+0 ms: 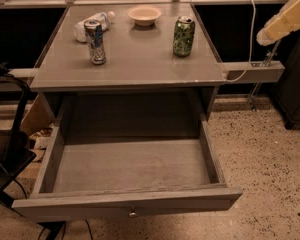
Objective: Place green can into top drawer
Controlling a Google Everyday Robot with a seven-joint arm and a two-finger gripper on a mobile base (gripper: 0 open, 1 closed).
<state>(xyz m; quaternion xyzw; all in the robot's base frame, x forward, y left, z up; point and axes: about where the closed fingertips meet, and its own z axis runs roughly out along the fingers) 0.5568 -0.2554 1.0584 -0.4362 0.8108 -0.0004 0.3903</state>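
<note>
The green can (183, 36) stands upright on the grey table top (140, 59), toward its back right, with its silver top showing. The top drawer (130, 169) is pulled wide open below the table top and is empty; its front panel with the small round knob (133, 214) faces me. My gripper (264, 35) is the tip of a pale arm reaching in from the top right corner. It hangs to the right of the table edge, well apart from the can and well above its top.
A taller silver-blue-red can (95, 42) stands at the table's left. A plastic bottle (92, 24) lies behind it, and a pale bowl (144, 15) sits at the back middle. A white cable (250, 39) hangs at the right. Black gear (10, 134) stands at the left.
</note>
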